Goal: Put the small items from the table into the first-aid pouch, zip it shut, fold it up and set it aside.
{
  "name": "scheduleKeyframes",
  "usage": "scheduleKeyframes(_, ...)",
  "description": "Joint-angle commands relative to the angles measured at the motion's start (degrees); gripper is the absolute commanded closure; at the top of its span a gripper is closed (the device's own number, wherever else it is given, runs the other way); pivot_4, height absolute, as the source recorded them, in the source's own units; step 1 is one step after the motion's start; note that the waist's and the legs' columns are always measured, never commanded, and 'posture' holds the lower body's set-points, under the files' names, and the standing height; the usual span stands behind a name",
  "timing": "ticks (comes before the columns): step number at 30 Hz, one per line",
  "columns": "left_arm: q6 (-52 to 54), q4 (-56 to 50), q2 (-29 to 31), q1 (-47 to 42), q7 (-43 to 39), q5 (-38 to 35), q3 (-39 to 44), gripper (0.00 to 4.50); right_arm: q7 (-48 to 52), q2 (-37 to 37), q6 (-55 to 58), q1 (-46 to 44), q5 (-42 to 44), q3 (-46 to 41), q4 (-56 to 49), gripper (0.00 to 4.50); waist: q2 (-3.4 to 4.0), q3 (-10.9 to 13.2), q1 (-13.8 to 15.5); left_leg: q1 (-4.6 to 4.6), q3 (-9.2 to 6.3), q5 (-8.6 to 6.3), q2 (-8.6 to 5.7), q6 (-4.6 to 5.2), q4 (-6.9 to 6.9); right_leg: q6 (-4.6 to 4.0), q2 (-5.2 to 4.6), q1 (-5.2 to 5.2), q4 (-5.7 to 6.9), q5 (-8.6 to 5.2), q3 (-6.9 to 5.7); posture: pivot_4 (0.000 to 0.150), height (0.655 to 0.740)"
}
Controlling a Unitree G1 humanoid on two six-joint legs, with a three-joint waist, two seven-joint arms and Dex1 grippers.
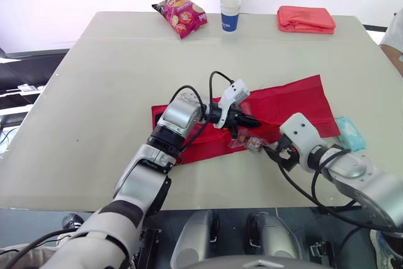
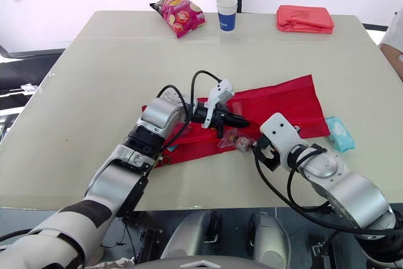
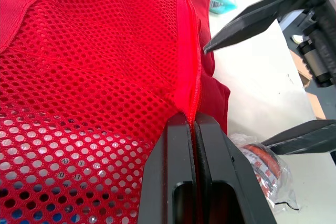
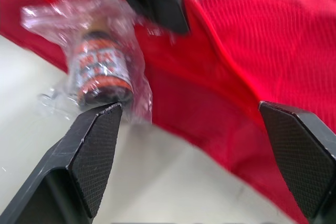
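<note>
The right gripper (image 4: 190,109) stands wide open and empty, one finger just beside the small orange-labelled bottle in clear plastic wrap (image 4: 102,69), which lies at the near edge of the red mesh first-aid pouch (image 1: 289,102). The left gripper (image 3: 194,121) is clamped on the pouch's zip edge. Step judged: loading. The next move calls for closing squarely on the bottle. A teal packet (image 1: 349,133) lies just right of the pouch.

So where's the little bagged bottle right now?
In the left eye view the bagged bottle lies on the table at the near edge of the red pouch, between the left end effector and the open right end effector.
</note>
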Motion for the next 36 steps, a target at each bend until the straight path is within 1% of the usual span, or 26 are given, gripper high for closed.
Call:
scheduleKeyframes(1,-1.2,-0.6,0.2,-1.2,-0.6,0.3,0.4,4.5,2.5,0.1,-2.1,1.6,0.4,-2.8,-3.1,0.09,0.0,0.0,0.1,0.0,0.0,0.0,0.0,0.0,0.0,0.0,0.0,0.0,0.0,0.0,0.0,0.15,0.74)
scheduleKeyframes(4,-1.6,-0.7,0.2,-0.8,-0.5,0.7,0.5,4.5,6.3,4.6,0.8,3.9,9.5,-10.2,-5.9,0.09,-0.02,0.0,0.1,0.0,-0.02,0.0,0.01,0.0,0.01,0.0,-0.01,0.01,0.0,0.0,-0.01,0.15,0.74)
scheduleKeyframes(8,-1.9,-1.0,-0.1,-0.6,-0.2,0.5,0.9,4.5,5.6,10.1,6.4,2.4,15.1,-13.2,-4.7,0.09,-0.05,0.0,0.0,0.02,-0.03,0.0,0.03,0.0,0.02,-0.03,0.0,0.03,0.0,0.03,-0.02,0.15,0.74)
scheduleKeyframes(11,-1.6,-1.8,-0.2,-0.3,-0.2,-0.1,1.5,4.5,5.2,11.0,7.2,0.8,13.8,-9.3,-1.8,0.09,-0.04,0.0,0.0,0.01,-0.04,0.0,0.03,0.0,0.03,-0.2,-0.01,0.02,0.01,0.12,-0.02,0.15,0.74)
scheduleKeyframes(14,-1.9,-2.4,0.1,-0.2,-0.3,0.0,1.3,4.5,4.1,12.7,7.2,-1.0,12.6,-8.1,2.0,0.09,-0.04,0.0,0.0,0.0,-0.04,0.0,0.01,0.0,0.03,-0.21,-0.02,0.02,0.01,0.12,-0.03,0.15,0.74)
scheduleKeyframes(18,-2.4,-3.3,0.4,0.0,-0.2,0.0,1.4,4.5,4.5,12.2,5.7,-2.4,10.6,-5.7,4.7,0.09,-0.04,0.0,0.0,0.0,-0.03,0.0,0.01,0.0,0.03,-0.22,-0.02,0.01,0.03,0.13,-0.02,0.15,0.74)
scheduleKeyframes(21,-2.7,-4.0,0.6,0.2,0.0,-0.1,1.5,4.5,5.6,11.4,4.4,-2.9,9.4,-3.9,5.3,0.84,-0.04,0.0,0.0,0.0,-0.02,0.0,0.0,0.0,0.03,-0.21,-0.01,0.01,0.03,0.13,-0.03,0.15,0.74)
scheduleKeyframes(24,-3.5,-4.3,0.6,0.4,0.3,0.1,1.5,4.5,6.0,10.8,3.7,-2.3,8.8,-3.6,4.7,2.42,-0.04,0.0,0.0,0.0,-0.03,0.0,0.0,0.0,0.03,-0.21,0.0,0.01,0.03,0.12,-0.02,0.15,0.74)
scheduleKeyframes(25,-3.7,-4.4,0.5,0.5,0.4,0.1,1.6,4.5,6.1,10.7,3.7,-2.0,8.7,-3.8,4.3,2.87,-0.04,0.0,0.0,0.0,-0.03,0.0,0.0,0.0,0.03,-0.21,0.0,0.01,0.03,0.12,-0.02,0.15,0.74)
scheduleKeyframes(26,-3.8,-4.4,0.5,0.5,0.5,0.0,1.6,4.5,6.2,10.6,3.7,-1.8,8.8,-4.2,3.9,3.46,-0.04,0.0,0.0,0.0,-0.03,0.0,0.0,0.0,0.03,-0.21,-0.01,0.01,0.03,0.13,-0.02,0.15,0.74)
scheduleKeyframes(29,-4.5,-4.5,0.4,0.8,0.8,0.2,1.5,4.5,5.7,10.8,4.6,-0.5,9.6,-6.8,2.0,4.49,-0.04,0.0,0.1,0.0,-0.03,0.0,0.01,0.0,0.03,-0.21,-0.01,0.02,0.03,0.13,-0.04,0.15,0.74)
scheduleKeyframes(31,-5.0,-4.4,0.4,0.8,0.8,0.3,1.5,4.5,4.6,11.3,6.5,1.2,10.5,-10.1,-0.4,4.49,-0.04,0.0,0.1,0.0,-0.03,0.0,0.0,0.0,0.03,-0.21,-0.02,0.02,0.02,0.13,-0.03,0.15,0.74)
scheduleKeyframes(32,-5.9,-4.7,0.6,0.9,1.0,0.5,1.6,4.01,3.9,11.7,7.6,2.1,11.0,-11.8,-1.8,4.5,-0.04,0.0,0.1,0.0,-0.03,0.0,0.0,0.0,0.03,-0.21,-0.03,0.02,0.02,0.13,-0.03,0.15,0.74)
scheduleKeyframes(33,-6.5,-5.0,0.7,1.0,1.5,0.7,1.8,3.85,3.3,12.2,8.4,2.8,11.4,-12.9,-2.9,4.5,-0.04,0.0,0.1,0.0,-0.03,0.0,0.0,0.0,0.04,-0.2,-0.03,0.02,0.02,0.13,-0.03,0.15,0.74)
scheduleKeyframes(34,-6.9,-5.3,0.9,1.1,1.8,0.8,1.9,3.56,2.9,12.6,9.1,3.1,11.6,-13.5,-3.6,4.5,-0.04,0.0,0.1,0.0,-0.03,0.0,0.0,0.0,0.04,-0.21,-0.03,0.02,0.03,0.13,-0.03,0.15,0.74)
scheduleKeyframes(35,-7.0,-5.7,1.2,1.3,1.8,0.8,1.9,2.93,2.5,12.9,9.7,3.2,11.7,-13.7,-4.1,4.5,-0.04,0.0,0.1,0.0,-0.04,0.0,0.01,-0.01,0.03,-0.21,-0.03,0.02,0.03,0.13,-0.03,0.15,0.74)
scheduleKeyframes(36,-7.2,-6.9,2.1,1.8,1.5,1.0,1.6,2.76,2.1,13.3,10.3,3.3,11.8,-13.7,-4.5,4.5,-0.04,0.0,0.0,0.0,-0.03,0.0,0.01,0.0,0.03,-0.21,-0.03,0.01,0.03,0.13,-0.02,0.15,0.74)
